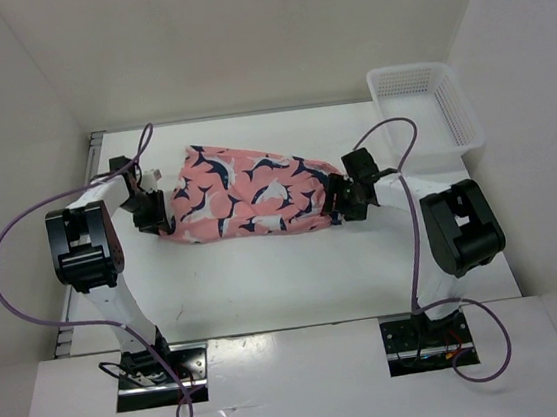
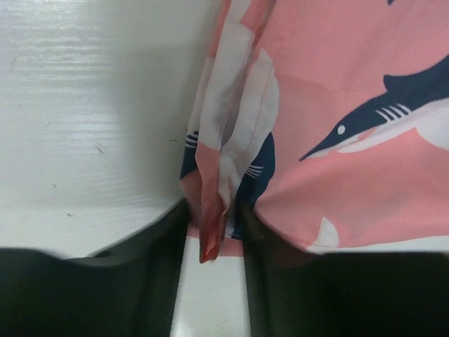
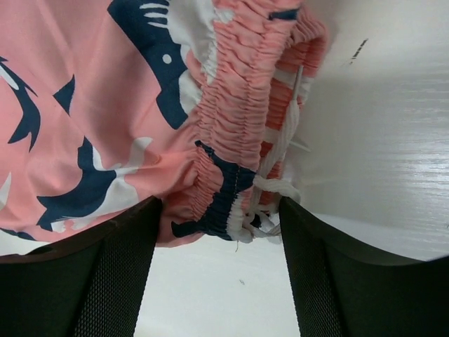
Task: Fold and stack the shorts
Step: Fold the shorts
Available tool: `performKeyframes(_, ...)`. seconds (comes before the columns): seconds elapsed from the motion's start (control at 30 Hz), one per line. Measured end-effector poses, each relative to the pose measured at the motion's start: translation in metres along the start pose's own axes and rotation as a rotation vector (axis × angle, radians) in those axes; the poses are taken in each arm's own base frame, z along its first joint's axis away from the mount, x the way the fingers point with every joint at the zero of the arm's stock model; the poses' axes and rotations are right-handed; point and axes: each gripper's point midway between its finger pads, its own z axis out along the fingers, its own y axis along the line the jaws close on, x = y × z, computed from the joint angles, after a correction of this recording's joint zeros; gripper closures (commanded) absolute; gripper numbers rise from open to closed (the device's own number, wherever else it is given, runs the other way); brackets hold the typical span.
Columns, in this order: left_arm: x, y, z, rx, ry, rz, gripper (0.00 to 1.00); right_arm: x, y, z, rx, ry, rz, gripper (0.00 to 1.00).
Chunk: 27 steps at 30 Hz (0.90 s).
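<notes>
The salmon-pink shorts [image 1: 247, 197] with navy-and-white sea animals lie crumpled lengthwise across the middle of the table. My left gripper [image 1: 158, 214] is at their left end. In the left wrist view a folded hem edge [image 2: 214, 210] hangs between the fingers [image 2: 161, 281] of that gripper [image 2: 214, 239], with table showing in the gap, so it is open. My right gripper [image 1: 340, 201] is at the right end. In the right wrist view the gathered waistband [image 3: 238, 105] and white drawstring [image 3: 277, 161] sit between the widely spread jaws of this gripper [image 3: 221, 225], which is open.
A white perforated basket [image 1: 423, 106] stands at the back right corner of the table. White walls close in the table at the back and on both sides. Purple cables loop off both arms.
</notes>
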Motion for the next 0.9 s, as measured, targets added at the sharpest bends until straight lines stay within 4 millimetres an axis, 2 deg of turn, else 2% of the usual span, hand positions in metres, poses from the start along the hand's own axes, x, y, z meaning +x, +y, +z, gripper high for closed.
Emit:
performKeyframes(0.07,0.002,0.001,0.002,-0.003,0.007,-0.003,0.79,0.001,0.001,0.0,-0.012,-0.017,0.018,0.31)
performKeyframes(0.1,0.002,0.001,0.002,-0.004,0.009,-0.004,0.83,0.001,0.0,0.0,-0.017,-0.025,0.024,0.39)
performKeyframes(0.17,0.004,0.001,0.003,-0.004,0.013,-0.006,0.86,0.001,0.0,0.001,-0.028,-0.031,0.04,0.49)
performKeyframes(0.2,0.004,0.001,0.003,-0.004,0.014,-0.006,0.86,0.001,0.0,0.003,-0.032,-0.033,0.044,0.61)
performKeyframes(0.27,0.005,0.001,0.003,-0.003,0.015,-0.005,0.86,0.003,0.0,0.007,-0.039,-0.026,0.049,0.73)
performKeyframes(0.3,0.004,0.001,0.003,-0.003,0.015,-0.005,0.86,0.003,0.002,0.009,-0.047,-0.026,0.046,0.86)
performKeyframes(0.37,0.005,0.001,0.004,-0.003,0.015,-0.006,0.86,0.002,0.003,0.012,-0.057,-0.022,0.042,0.97)
performKeyframes(0.4,0.005,0.001,0.004,-0.003,0.015,-0.006,0.89,0.001,0.004,0.014,-0.059,-0.022,0.038,1.0)
performKeyframes(0.67,0.007,0.005,0.002,-0.038,0.01,-0.001,1.0,-0.003,0.002,0.013,-0.054,-0.025,-0.038,1.0)
performKeyframes(0.8,0.016,0.005,0.001,-0.043,0.022,-0.012,1.0,-0.013,-0.015,0.006,-0.019,-0.021,-0.064,1.0)
performKeyframes(0.87,0.024,-0.004,0.001,-0.002,0.043,-0.033,1.0,-0.024,-0.026,0.002,-0.01,-0.031,-0.061,1.0)
performKeyframes(0.9,0.028,-0.01,0.001,0.027,0.055,-0.036,0.96,-0.029,-0.03,0.0,-0.009,-0.036,-0.064,1.0)
